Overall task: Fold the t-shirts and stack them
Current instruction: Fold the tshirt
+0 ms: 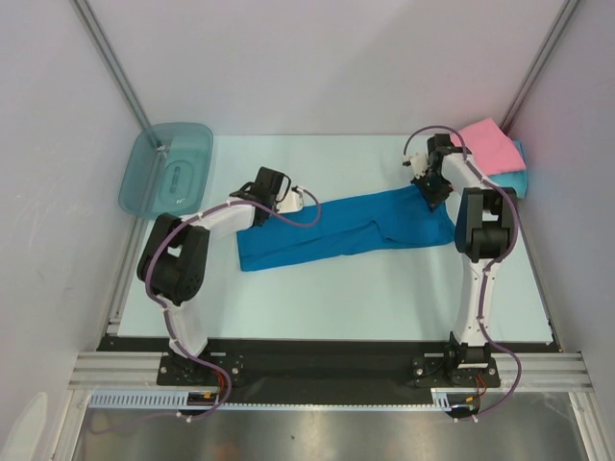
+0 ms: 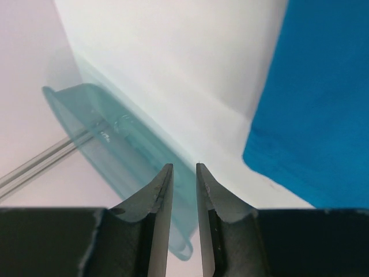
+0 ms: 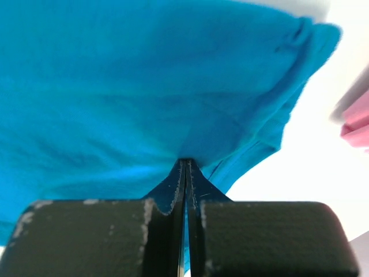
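The deep blue t-shirt [image 1: 346, 226] lies stretched in a long band across the middle of the table. My right gripper [image 1: 434, 192] is shut on its far right edge; in the right wrist view the cloth [image 3: 144, 86] is pinched between the closed fingertips of the gripper [image 3: 185, 164]. My left gripper [image 1: 274, 190] is over the shirt's far left end. In the left wrist view the gripper [image 2: 184, 167] is open by a narrow gap and empty, with the blue shirt [image 2: 311, 104] to its right. The folded pink shirt [image 1: 488, 144] lies on the turquoise shirt [image 1: 517, 178] at the back right.
A translucent teal bin [image 1: 168, 168] leans at the back left corner, also in the left wrist view [image 2: 109, 144]. White walls with metal frame posts close in the table on three sides. The pink shirt's edge [image 3: 357, 124] shows right of the right gripper.
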`<action>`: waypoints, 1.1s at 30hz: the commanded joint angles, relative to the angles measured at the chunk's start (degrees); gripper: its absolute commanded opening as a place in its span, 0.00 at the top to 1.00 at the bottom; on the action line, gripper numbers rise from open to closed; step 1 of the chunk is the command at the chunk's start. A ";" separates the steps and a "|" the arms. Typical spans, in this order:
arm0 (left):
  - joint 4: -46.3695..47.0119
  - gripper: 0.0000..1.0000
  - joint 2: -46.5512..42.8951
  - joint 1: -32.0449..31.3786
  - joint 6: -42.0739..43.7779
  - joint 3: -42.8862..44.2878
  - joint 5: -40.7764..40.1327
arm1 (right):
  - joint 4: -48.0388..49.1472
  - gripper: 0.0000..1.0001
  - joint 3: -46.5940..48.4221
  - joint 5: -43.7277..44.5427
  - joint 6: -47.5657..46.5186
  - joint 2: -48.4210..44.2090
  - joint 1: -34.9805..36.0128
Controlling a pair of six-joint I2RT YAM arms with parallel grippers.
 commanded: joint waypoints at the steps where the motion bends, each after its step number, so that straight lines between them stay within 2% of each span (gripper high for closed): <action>1: 3.46 0.72 -4.39 0.32 2.14 0.34 -2.62 | 4.17 1.00 3.33 2.79 0.22 4.49 -0.34; 17: 5.84 0.72 -7.55 1.55 6.80 -2.04 -5.61 | 4.70 1.00 21.60 6.14 -4.52 18.91 2.12; 26: 7.69 0.73 -6.76 2.69 8.12 -1.68 -7.19 | 8.03 1.00 26.09 8.51 -7.77 23.48 4.94; 33: 8.04 0.73 -6.50 2.96 7.25 -1.77 -6.67 | 15.67 1.00 27.24 11.32 -11.45 25.77 7.48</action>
